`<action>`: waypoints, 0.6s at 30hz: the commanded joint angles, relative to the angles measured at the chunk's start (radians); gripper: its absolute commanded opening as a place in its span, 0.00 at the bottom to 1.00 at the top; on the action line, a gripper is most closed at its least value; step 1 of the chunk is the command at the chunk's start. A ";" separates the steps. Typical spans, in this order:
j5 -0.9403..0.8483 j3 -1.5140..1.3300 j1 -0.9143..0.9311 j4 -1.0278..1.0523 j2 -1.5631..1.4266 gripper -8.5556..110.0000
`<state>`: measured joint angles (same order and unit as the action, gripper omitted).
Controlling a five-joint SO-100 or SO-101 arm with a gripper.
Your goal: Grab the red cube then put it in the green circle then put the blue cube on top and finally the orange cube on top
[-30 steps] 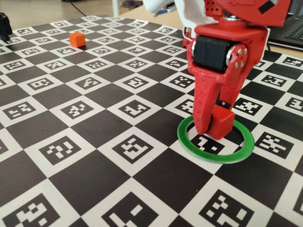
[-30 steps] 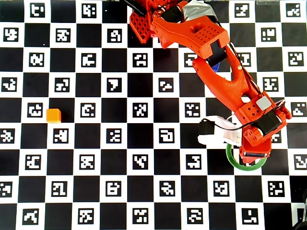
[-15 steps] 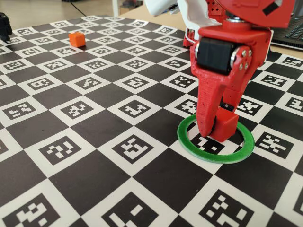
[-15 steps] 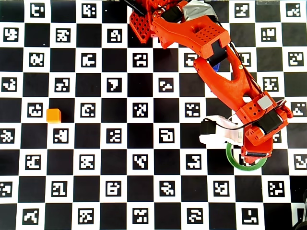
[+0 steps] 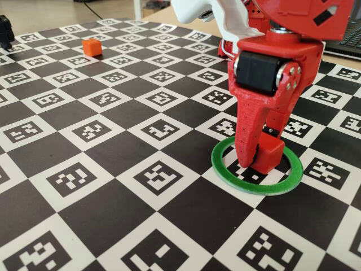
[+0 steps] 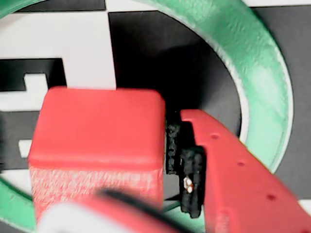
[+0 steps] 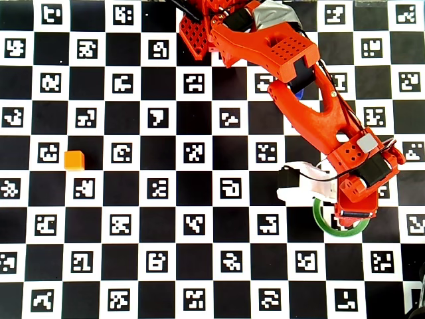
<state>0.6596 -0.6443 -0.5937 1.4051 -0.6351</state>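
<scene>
The red cube (image 5: 269, 153) (image 6: 97, 126) is low inside the green circle (image 5: 256, 187) (image 6: 248, 58) (image 7: 332, 230), at or just above the board. My gripper (image 5: 256, 161) (image 7: 348, 216) is shut on it, pointing straight down. In the wrist view the right finger's (image 6: 218, 160) black pad presses the cube's side; the other finger is a blur at the bottom edge. The orange cube (image 5: 92, 47) (image 7: 74, 160) sits alone far to the left. Only a sliver of the blue cube (image 7: 298, 94) shows under the arm in the overhead view.
A black-and-white checkerboard mat with printed markers (image 5: 158, 175) covers the table. The arm's base (image 7: 199, 33) stands at the top middle of the overhead view. A dark keyboard (image 5: 347, 36) lies beyond the mat's right back corner, and a small black object (image 5: 5, 31) stands at the far left.
The gripper has come down a little with the red cube, bringing it lower inside the green circle. The orange cube has not moved.
</scene>
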 commanded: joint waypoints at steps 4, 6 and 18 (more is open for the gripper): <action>0.003 0.074 0.000 0.014 -0.046 0.40; 0.005 0.075 0.000 0.018 -0.049 0.40; -0.003 0.110 0.006 0.069 -0.089 0.41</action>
<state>0.6581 -0.6105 -0.5937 1.4603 -0.6351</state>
